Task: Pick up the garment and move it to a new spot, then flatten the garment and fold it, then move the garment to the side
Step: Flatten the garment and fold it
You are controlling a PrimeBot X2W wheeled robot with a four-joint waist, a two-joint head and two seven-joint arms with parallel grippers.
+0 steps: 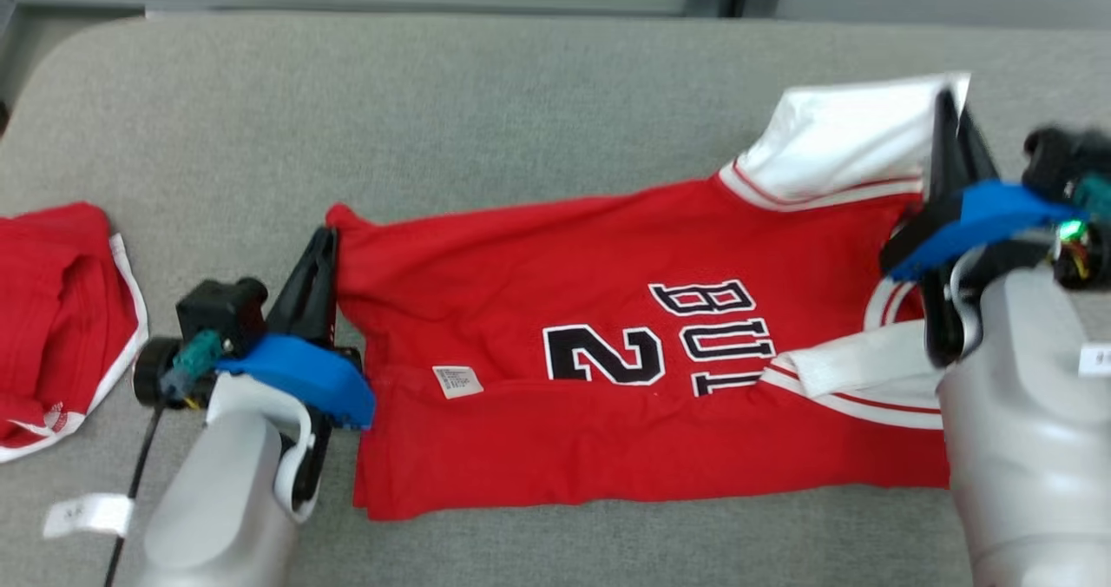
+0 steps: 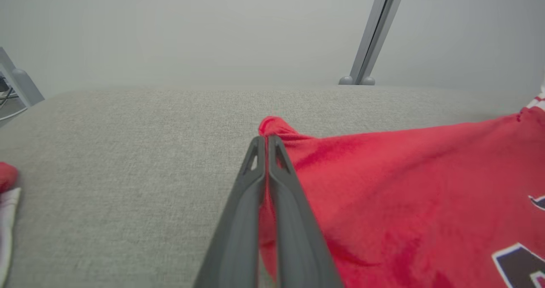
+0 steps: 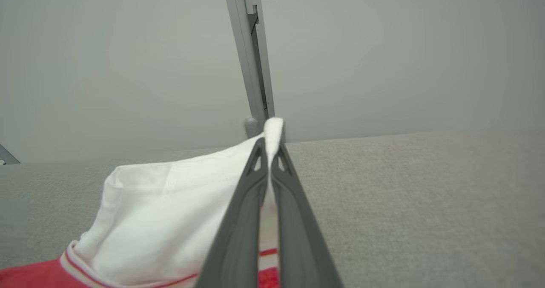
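The garment (image 1: 608,352) is a red jersey with white sleeves and black lettering, spread across the grey padded surface (image 1: 521,109). My left gripper (image 1: 325,238) is shut on the jersey's far left corner (image 2: 276,128), red cloth pinched between the fingers (image 2: 294,203). My right gripper (image 1: 950,105) is shut on the white sleeve (image 1: 855,140) at the far right and holds its edge lifted off the surface. In the right wrist view the white cloth (image 3: 170,211) sticks out past the closed fingertips (image 3: 269,145).
A second red and white garment (image 1: 61,318) lies bunched at the left edge. A white tag (image 1: 87,515) and a black cable (image 1: 134,483) lie by my left arm. A grey metal post (image 3: 251,58) stands behind the surface's far edge.
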